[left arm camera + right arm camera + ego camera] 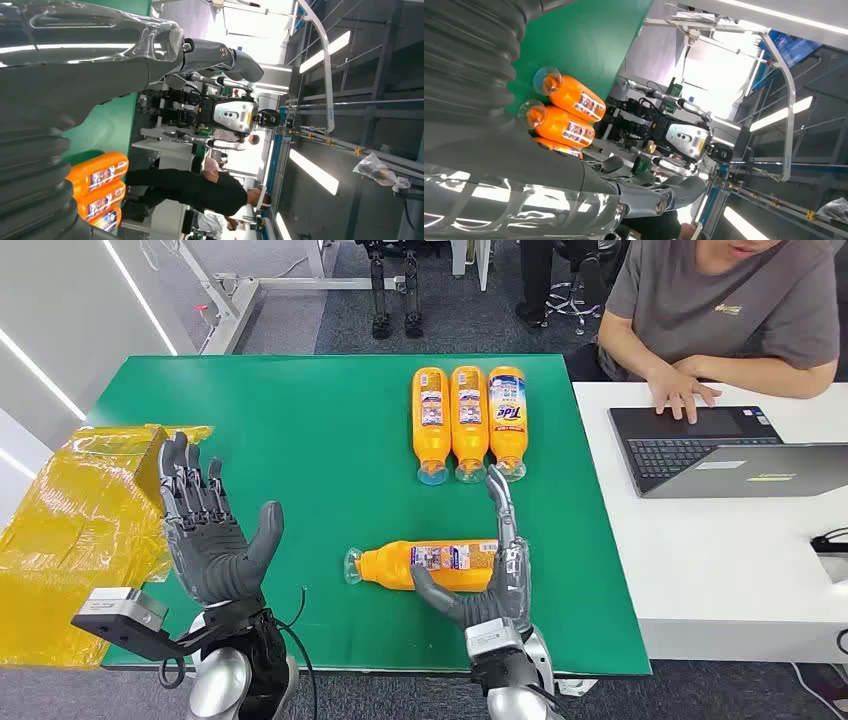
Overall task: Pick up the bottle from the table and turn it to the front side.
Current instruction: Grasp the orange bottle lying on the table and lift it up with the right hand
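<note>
An orange bottle (425, 565) lies on its side near the front of the green table (300, 430), clear cap to the left, a small printed label facing up. My right hand (495, 580) is high above its base end. The thumb is in the air above the bottle and the fingers (503, 510) stretch straight up, not wrapped around it. My left hand (210, 535) hovers over the table's left front, fingers spread, holding nothing. Both wrist views show the hands' grey covers (60, 75) (499, 165) close up.
Three more orange bottles (467, 420) lie side by side at the back of the table, also seen from the wrists (100, 175) (569, 97). Crumpled yellow plastic (80, 530) lies at the left edge. A person (720, 300) uses a laptop (720, 450) on the white table (730, 560) to the right.
</note>
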